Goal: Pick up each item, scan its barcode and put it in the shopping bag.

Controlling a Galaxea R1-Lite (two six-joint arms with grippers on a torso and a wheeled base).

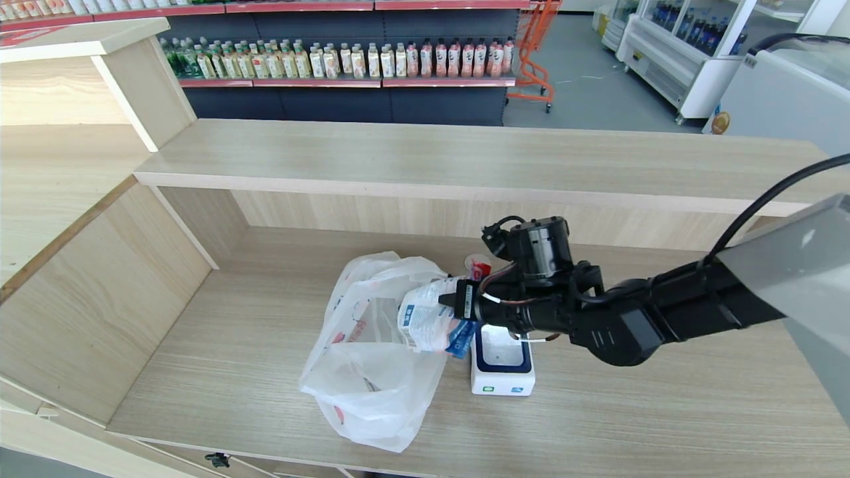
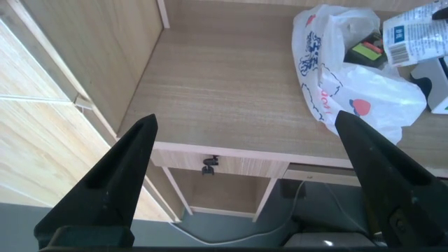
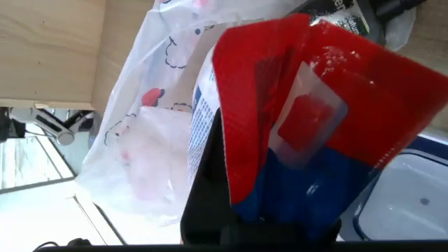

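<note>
One seemingly light, crinkly red-white plastic pouch (image 1: 422,322) is pinched by your right gripper (image 1: 448,300) over the white plastic bag (image 1: 358,388); left gripper (image 2: 245,119) gapes wide.

Shop checkout: light wooden counter (image 1: 232,372); white box-shaped barcode scanner (image 1: 503,372); dark shelving of bottled drinks (image 1: 319,83); white glass-fronted freezers (image 1: 671,66).

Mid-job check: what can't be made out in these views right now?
1. Right gripper: the white, red and blue plastic pouch covers its tips in the right wrist view.
2. White plastic shopping bag contents: the film blurs them in the head view; a green-yellow edge peeks out in the left wrist view.
3. White box scanner: far end under the right arm, head view.
</note>
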